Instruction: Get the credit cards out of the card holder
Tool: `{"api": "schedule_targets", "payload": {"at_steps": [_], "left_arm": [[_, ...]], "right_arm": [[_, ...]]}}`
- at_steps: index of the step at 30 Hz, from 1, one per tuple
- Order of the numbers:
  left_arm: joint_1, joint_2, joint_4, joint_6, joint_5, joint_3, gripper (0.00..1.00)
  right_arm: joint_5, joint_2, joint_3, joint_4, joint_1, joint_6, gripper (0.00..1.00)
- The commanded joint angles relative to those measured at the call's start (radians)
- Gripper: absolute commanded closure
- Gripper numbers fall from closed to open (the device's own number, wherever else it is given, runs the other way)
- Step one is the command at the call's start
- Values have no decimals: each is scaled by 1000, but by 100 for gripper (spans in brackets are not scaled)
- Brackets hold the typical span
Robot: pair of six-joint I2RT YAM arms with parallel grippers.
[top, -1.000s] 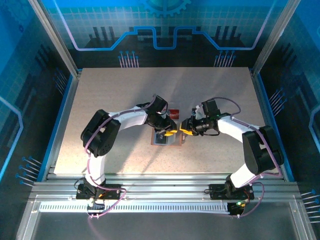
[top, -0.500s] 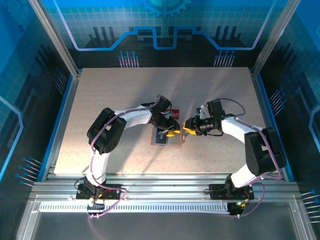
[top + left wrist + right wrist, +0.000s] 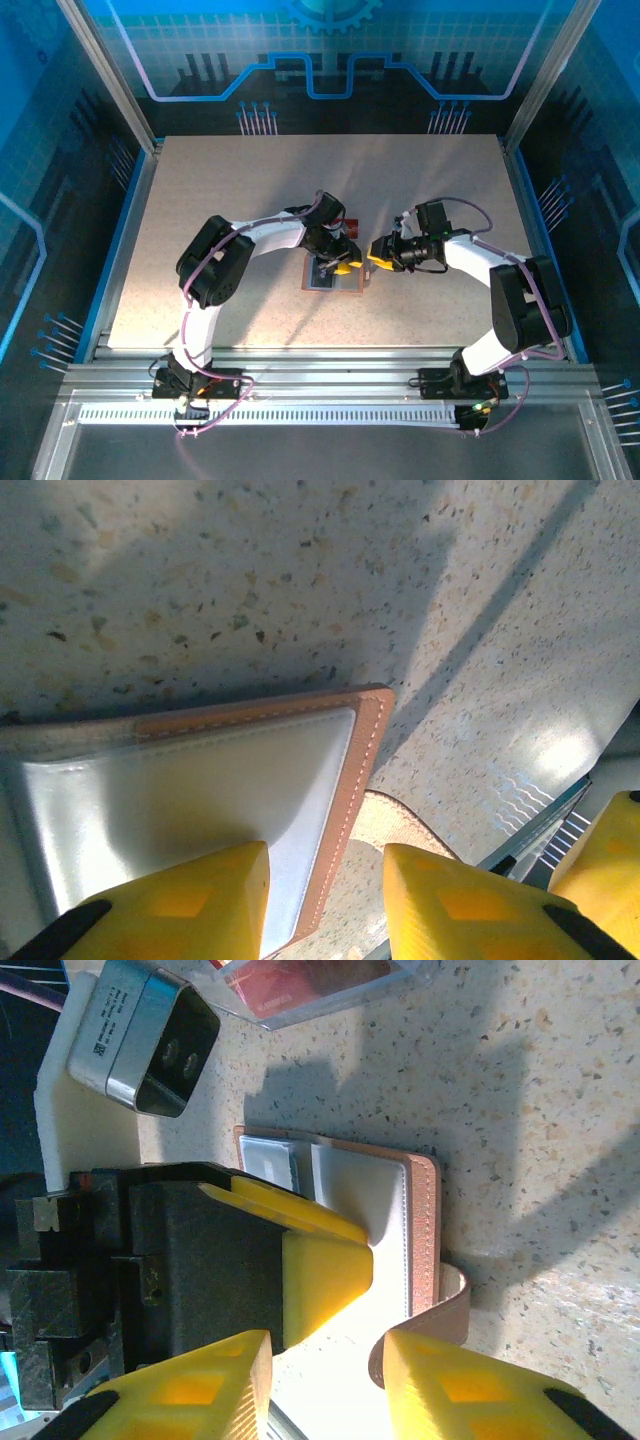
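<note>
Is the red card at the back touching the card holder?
Apart. The right wrist view shows a strip of bare table between the red card and the card holder.

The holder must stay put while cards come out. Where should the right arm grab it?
Probably the closing tab, approached from the right of the holder: it curls up off the table past the brown rim, leaving room for a finger beneath, while the rest lies open and flat.

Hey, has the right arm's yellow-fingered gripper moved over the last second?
Yes. The right gripper has shifted slightly rightward, away from the right edge of the tan leather card holder, which lies unmoved.
</note>
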Motion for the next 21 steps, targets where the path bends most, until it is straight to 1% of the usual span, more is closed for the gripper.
{"api": "schedule_targets", "payload": {"at_steps": [1, 10, 21], "left_arm": [[-2, -36, -17, 10, -3, 9, 65], [33, -103, 22, 10, 1, -75, 64], [106, -208, 72, 21, 1, -209, 65]], "right_arm": [[-21, -17, -1, 1, -5, 3, 65], [7, 17, 60, -20, 50, 17, 65], [45, 60, 150, -59, 129, 27, 64]]}}
